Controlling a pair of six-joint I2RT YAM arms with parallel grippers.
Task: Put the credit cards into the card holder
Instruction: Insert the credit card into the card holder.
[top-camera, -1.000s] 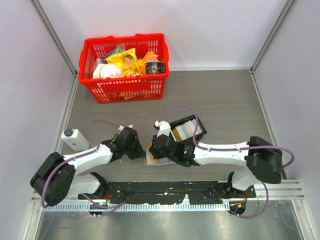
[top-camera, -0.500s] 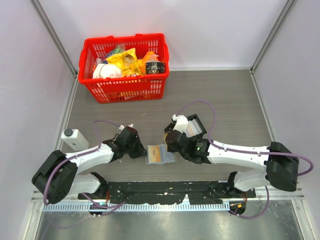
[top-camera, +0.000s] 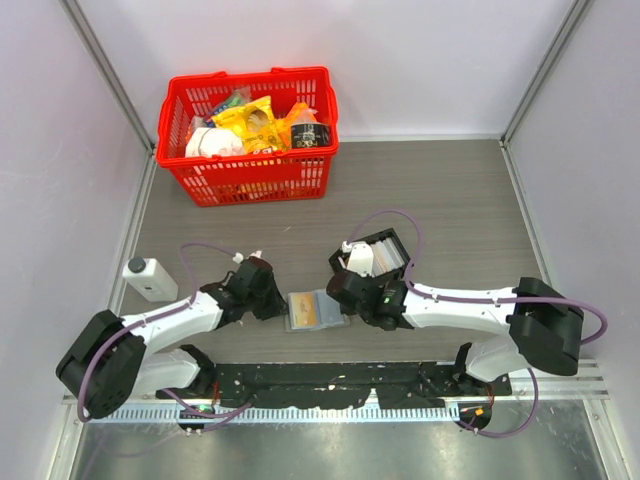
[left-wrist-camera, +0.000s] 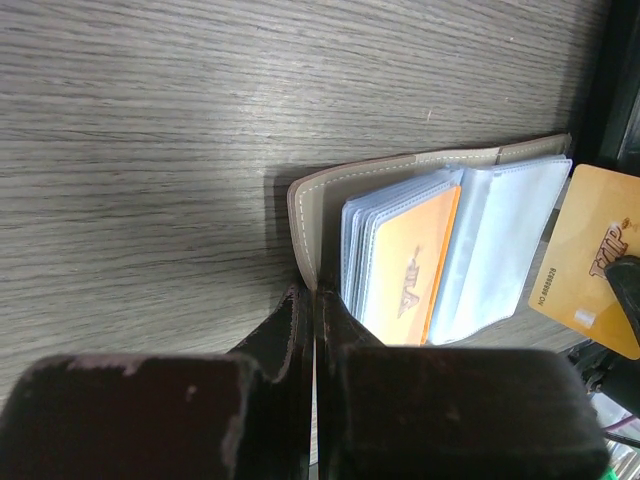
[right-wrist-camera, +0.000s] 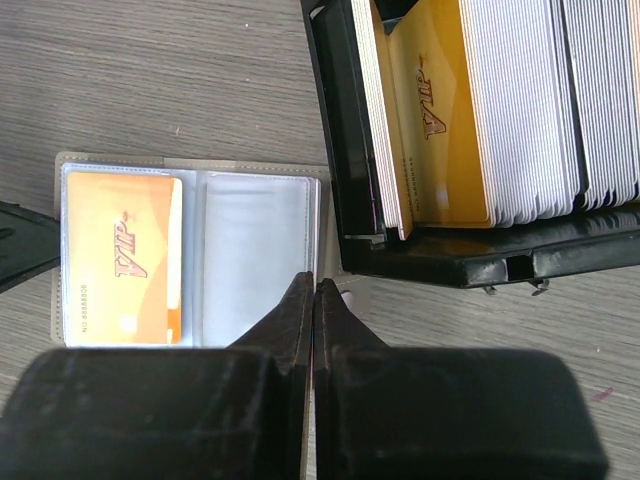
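Observation:
The card holder lies open on the table, beige cover down, clear pockets up. One orange card sits in its left pocket; the pocket beside it is empty. My left gripper is shut on the holder's left cover edge. My right gripper is shut at the holder's right edge, beside the black tray. It holds an orange credit card, which is edge-on and barely visible in the right wrist view. The tray holds several white cards and an orange one.
A red basket full of groceries stands at the back left. A small white device lies at the left edge by the wall. Metal frame posts rise at both back corners.
My right gripper moved from over the holder to the tray, then came back to the holder's right edge. My left gripper stayed shut on the cover; the holder shifted slightly.

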